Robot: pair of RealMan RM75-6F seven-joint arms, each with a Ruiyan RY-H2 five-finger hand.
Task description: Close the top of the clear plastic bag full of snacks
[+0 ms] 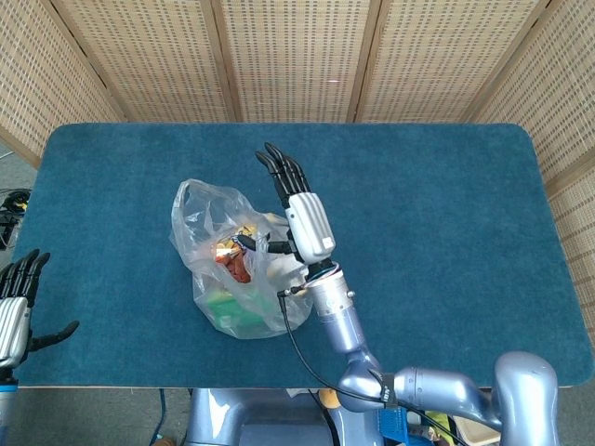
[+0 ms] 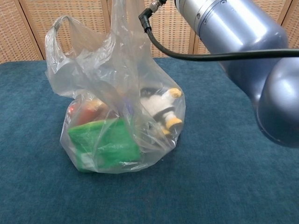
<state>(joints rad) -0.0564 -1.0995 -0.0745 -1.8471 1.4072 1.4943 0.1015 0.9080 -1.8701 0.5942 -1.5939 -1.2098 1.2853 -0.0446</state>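
The clear plastic bag full of snacks stands on the blue table, left of centre. Up close, the bag shows a green packet, a red one and a white-and-yellow thing. My right hand hovers over the bag's right side with its fingers stretched out. Its thumb reaches sideways into the bag's mouth and holds the film up. In the chest view that film rises taut out of the top of the frame, beside my right forearm. The other handle loop stands free. My left hand hovers open above the table's near left edge.
The blue cloth-covered table stretches out bare to the right of the bag and behind it. Wicker screens close off the back and both sides. A black cable runs along my right forearm above the bag.
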